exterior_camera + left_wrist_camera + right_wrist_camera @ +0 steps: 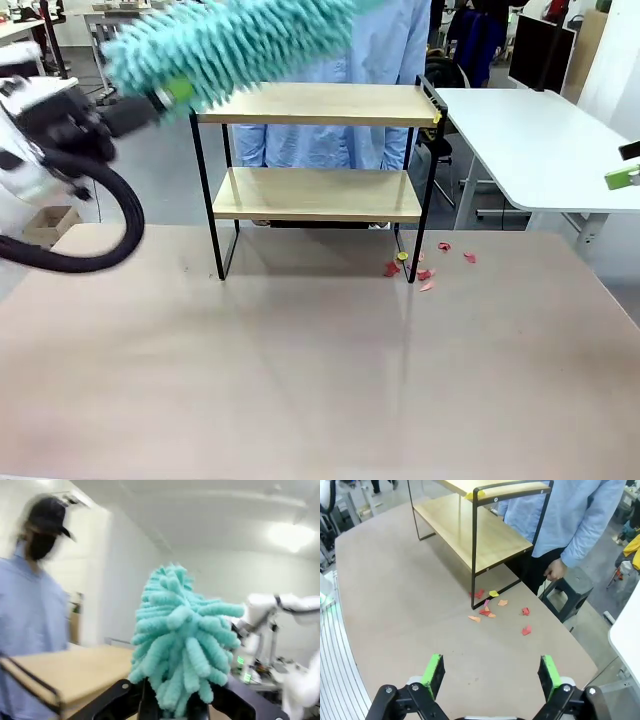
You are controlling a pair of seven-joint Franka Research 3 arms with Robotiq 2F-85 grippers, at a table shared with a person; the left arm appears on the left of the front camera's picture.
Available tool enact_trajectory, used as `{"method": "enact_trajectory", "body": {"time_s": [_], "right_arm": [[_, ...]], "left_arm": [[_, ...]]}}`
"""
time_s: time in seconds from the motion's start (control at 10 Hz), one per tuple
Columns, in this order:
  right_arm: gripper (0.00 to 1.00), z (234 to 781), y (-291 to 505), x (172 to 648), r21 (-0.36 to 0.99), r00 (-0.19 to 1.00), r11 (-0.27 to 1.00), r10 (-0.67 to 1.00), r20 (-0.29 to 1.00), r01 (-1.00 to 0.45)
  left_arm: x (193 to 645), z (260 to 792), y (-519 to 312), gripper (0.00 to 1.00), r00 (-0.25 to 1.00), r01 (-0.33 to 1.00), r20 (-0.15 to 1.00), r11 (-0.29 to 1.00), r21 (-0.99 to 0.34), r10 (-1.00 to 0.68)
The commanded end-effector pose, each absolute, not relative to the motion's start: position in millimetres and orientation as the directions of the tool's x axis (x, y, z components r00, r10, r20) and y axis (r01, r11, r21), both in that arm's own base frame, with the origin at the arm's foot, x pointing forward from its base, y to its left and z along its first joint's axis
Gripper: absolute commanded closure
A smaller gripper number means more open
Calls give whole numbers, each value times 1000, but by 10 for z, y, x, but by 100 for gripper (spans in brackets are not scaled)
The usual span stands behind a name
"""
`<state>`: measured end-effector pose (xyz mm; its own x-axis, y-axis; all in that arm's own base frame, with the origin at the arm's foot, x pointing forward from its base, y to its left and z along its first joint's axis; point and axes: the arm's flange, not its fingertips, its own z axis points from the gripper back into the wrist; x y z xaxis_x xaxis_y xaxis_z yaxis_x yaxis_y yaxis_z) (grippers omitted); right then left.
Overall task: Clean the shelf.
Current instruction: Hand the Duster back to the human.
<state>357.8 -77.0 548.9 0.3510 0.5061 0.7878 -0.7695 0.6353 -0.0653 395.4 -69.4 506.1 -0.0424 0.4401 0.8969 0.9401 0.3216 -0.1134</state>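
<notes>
- Nearest me: the right gripper (490, 676), black with green pads, hangs over the near-right part of the beige table top (320, 380). Fingers spread wide, nothing between them.
- Left gripper (170, 707) has its black fingers closed on the base of a fluffy teal chenille duster (225, 45). The duster head is blurred in the front view, up in the air above the top board. It isn't touching the board.
- The shelf (318, 170), a small two-tier rack of light wood boards in a thin black metal frame, stands mid-table toward the far edge. Both boards look bare from the front. There's a small yellow bit (475, 495) at the top board's corner in the right wrist view; can't tell what it is.
- Small red and yellow paper scraps (495, 606) are scattered on the table just beside the rack's right foot.
- Behind the rack, a person in a light blue shirt (580, 515) stands close, one hand (555, 570) hanging at their side.
- My read: the sweeping step is over, and the duster is moving away from the rack. Judging by the scraps on the table, some debris is already off.
- Next move calls for carrying the duster away to the left, clear of the rack, then letting it go.
- No brand, label or readable writing anywhere.
</notes>
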Motion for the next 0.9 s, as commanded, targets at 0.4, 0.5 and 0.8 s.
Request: {"method": "enact_trajectory", "body": {"time_s": [0.4, 0.5, 0.8], "right_arm": [[0, 5509, -790, 3586, -61, 350, 628, 509, 787, -776], [0, 5509, -790, 3586, -61, 350, 628, 509, 787, -776], [0, 5509, -790, 3586, -61, 350, 628, 509, 787, -776]], "left_arm": [[4058, 5128, 536, 85, -241, 536, 856, 798, -276, 458], [4153, 5028, 667, 85, -267, 462, 859, 840, -283, 437], [4371, 4537, 898, 85, -276, 373, 866, 877, -304, 418]]}}
